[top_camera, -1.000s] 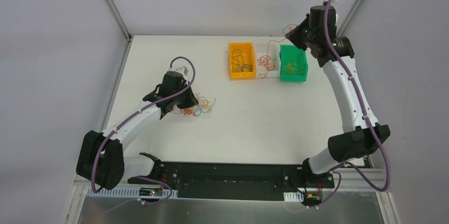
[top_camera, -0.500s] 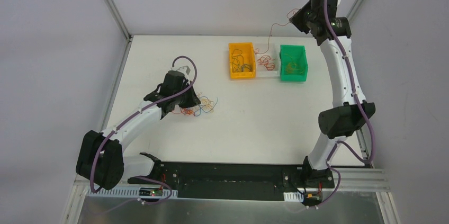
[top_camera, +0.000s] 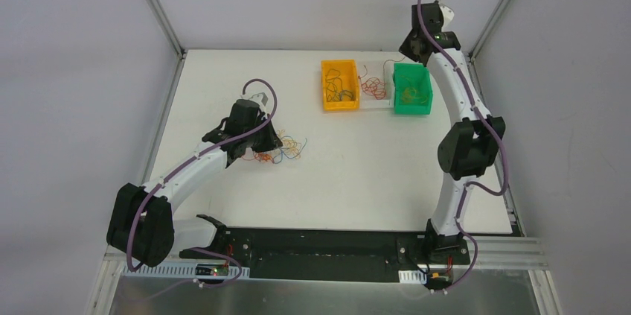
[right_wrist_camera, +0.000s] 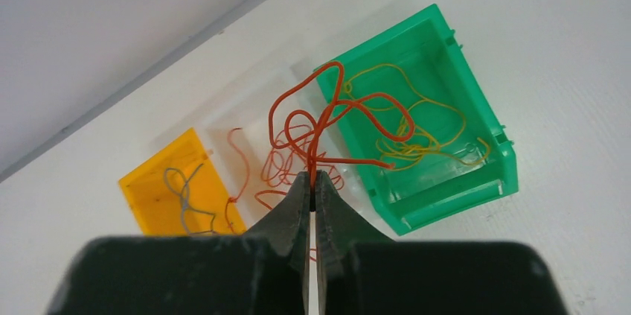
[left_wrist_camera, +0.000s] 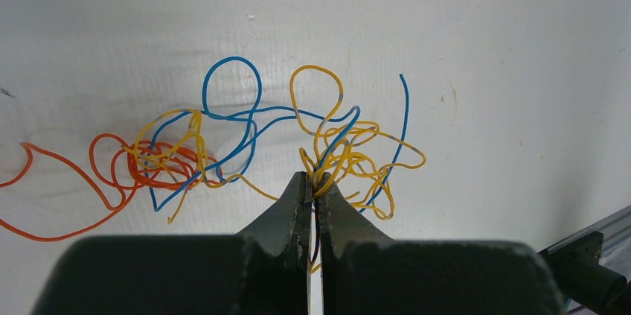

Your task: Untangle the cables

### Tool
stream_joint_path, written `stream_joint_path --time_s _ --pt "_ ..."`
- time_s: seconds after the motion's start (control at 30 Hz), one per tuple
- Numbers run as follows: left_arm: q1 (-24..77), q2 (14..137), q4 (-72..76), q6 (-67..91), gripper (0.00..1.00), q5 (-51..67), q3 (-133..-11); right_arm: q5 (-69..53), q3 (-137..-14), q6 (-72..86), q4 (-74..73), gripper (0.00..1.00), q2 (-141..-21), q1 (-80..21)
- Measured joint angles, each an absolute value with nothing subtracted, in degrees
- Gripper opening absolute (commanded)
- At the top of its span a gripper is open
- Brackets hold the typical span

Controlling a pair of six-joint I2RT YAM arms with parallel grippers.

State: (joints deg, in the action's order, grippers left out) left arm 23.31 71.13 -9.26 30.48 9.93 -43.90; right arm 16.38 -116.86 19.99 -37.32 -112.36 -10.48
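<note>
We see left gripper [left_wrist_camera: 313,185] pinching the cables [left_wrist_camera: 338,153], fanned toward twelve o'clock; right gripper [right_wrist_camera: 312,177] clamps an orange cable [right_wrist_camera: 325,115].

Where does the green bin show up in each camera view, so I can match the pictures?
Top external: the green bin is toward the far right of the table, the rightmost bin in the row.
Left wrist: not in it; only the cable clump shows.
Right wrist: right of centre, behind the red cable held by the right gripper.
Shared landmark: the orange bin at the row's other end.
</note>
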Motion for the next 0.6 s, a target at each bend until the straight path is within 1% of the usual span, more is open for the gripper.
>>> stream_joint_path --time_s 0.17,0.37,0.47,0.6 --pt "23.33 71.13 -9.26 30.48 0.0 9.98 -43.9 23.81 -117.51 15.53 -36.16 0.0 -117.16 -12.84" --pt "23.33 71.13 -9.26 30.48 0.0 9.98 -43.9 28.14 -119.11 9.72 -34.04 0.0 -122.72 -15.94" --pt "23.33 71.13 -9.26 30.48 0.0 9.98 -43.9 29.19 -118.58 6.35 -31.11 0.0 -123.46 -18.13" --pt "23.33 71.13 -9.26 30.48 0.0 9.98 -43.9 27.64 -119.61 4.47 -29.76 0.0 -125.21 -20.84"
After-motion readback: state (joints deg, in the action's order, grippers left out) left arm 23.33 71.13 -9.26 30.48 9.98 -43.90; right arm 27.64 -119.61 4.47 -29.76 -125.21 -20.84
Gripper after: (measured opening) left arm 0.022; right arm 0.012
